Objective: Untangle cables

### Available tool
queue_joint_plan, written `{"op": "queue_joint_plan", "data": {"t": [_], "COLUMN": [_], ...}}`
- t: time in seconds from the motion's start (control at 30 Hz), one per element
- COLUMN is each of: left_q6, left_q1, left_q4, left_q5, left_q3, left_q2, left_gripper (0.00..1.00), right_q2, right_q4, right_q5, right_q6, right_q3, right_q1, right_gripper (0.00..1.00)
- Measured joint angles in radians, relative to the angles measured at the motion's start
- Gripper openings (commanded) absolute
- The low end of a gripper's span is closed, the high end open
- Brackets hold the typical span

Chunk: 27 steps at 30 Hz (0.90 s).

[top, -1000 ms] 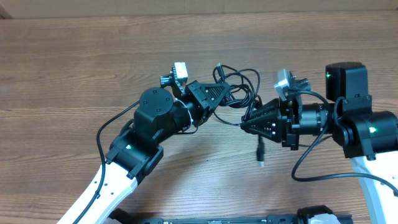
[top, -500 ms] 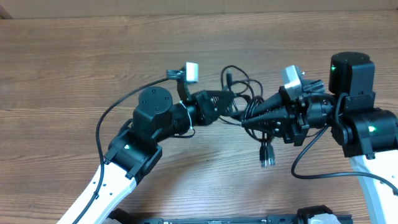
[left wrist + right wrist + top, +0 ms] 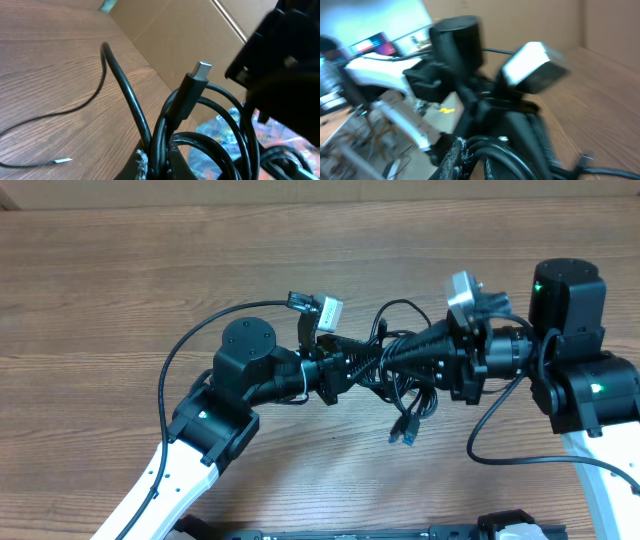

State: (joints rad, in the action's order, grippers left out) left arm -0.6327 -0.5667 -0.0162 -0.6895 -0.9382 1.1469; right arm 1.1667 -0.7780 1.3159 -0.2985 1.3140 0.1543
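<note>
The cables [image 3: 400,385] are a bunch of thin black cords held up off the table between my two grippers at the middle of the overhead view. A plug end [image 3: 403,431] hangs below the bunch. My left gripper [image 3: 372,363] points right and is shut on the cables. In the left wrist view several strands run through its jaws [image 3: 159,161], and a silver-tipped plug [image 3: 190,91] sticks up. My right gripper [image 3: 390,360] points left, tip to tip with the left one, and is shut on the cables [image 3: 507,155] as well.
The wooden table [image 3: 120,290] lies under both arms. Thicker black arm wires loop beside the left arm [image 3: 185,360] and below the right arm [image 3: 500,445]. Another thin cord [image 3: 45,120] lies on the table in the left wrist view.
Both grippers have rolled and come closer together, tips now meeting. The cable bunch has twisted, and the hanging plug has swung left.
</note>
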Motion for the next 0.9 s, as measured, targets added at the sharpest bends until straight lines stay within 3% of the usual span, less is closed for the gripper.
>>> {"op": "queue_joint_plan", "data": {"t": [0.3,0.7,0.9], "left_q6": [0.064,0.053,0.029], "left_q1": [0.0,0.128,0.219], "left_q4": [-0.008,-0.142,-0.053], "left_q5": [-0.037,-0.109,-0.272], "left_q3": [0.0,0.0,0.0], "left_q2": [0.003,0.005,0.006], "left_gripper": [0.04,0.04,0.04], "right_q2": [-0.002,-0.002,-0.002], "right_q4": [0.029,-0.014,-0.07], "right_q5": [-0.3,-0.622,-0.748], "right_q6": [0.181,0.201,0.201], "right_q3": [0.0,0.0,0.0], "right_q1": [0.004,0.004,0.003], "right_gripper": [0.09,0.09,0.09]}}
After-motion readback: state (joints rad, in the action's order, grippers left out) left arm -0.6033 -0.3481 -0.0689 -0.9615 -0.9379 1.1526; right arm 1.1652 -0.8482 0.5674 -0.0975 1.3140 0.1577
